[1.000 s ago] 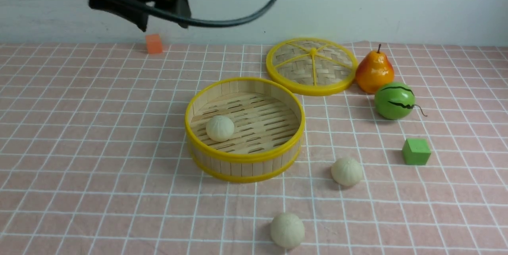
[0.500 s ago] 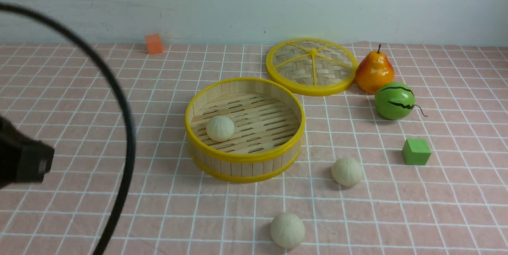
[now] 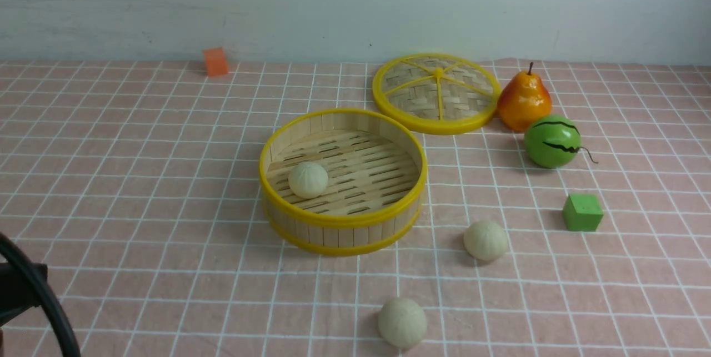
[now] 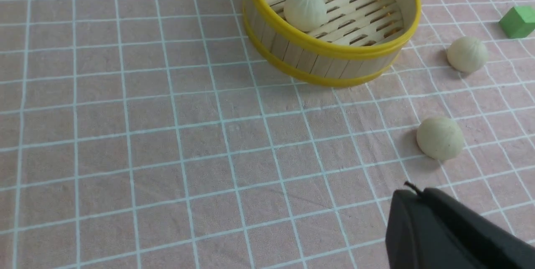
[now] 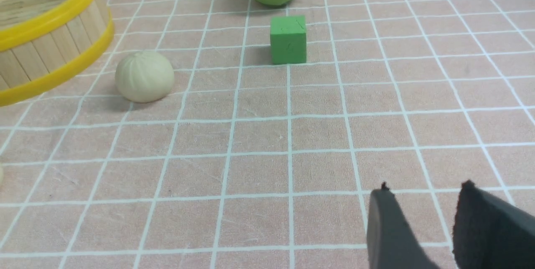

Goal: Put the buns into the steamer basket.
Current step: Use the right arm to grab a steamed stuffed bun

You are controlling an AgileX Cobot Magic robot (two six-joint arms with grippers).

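Buns: three, cream-white, round, so no long axis to note. One point(image 3: 308, 179) lies inside the steamer basket point(image 3: 343, 222), on the slatted floor toward its left side, close to the wall; I cannot tell whether it touches. Second bun point(image 3: 485, 240) sits on the pink checked cloth point(image 3: 139, 179), near the basket's right front, apart from it. In the right wrist view its pleat lines meet at the crown, so it sits upright. Third bun point(image 3: 402, 322) is nearer the robot, in front of the basket, well apart from it.

Basket upright, mouth open upward. Woven lid point(image 3: 437, 92) lies flat behind it to the right, just beside the pear point(image 3: 524, 100). Green melon toy point(image 3: 552, 140) sits in front of the pear, green cube point(image 3: 582, 212) nearer again. Orange cube point(image 3: 215, 61) far back left by the wall.

Left gripper point(image 4: 411, 191): high over the cloth, well to the left of the third bun, not touching. Jaws pressed together, nothing in them. In the front view only a black part and cable point(image 3: 22, 290) show at the lower left.

Right gripper point(image 5: 425, 193): low over bare cloth, jaws part way apart, nothing between them; the green cube and second bun lie ahead.
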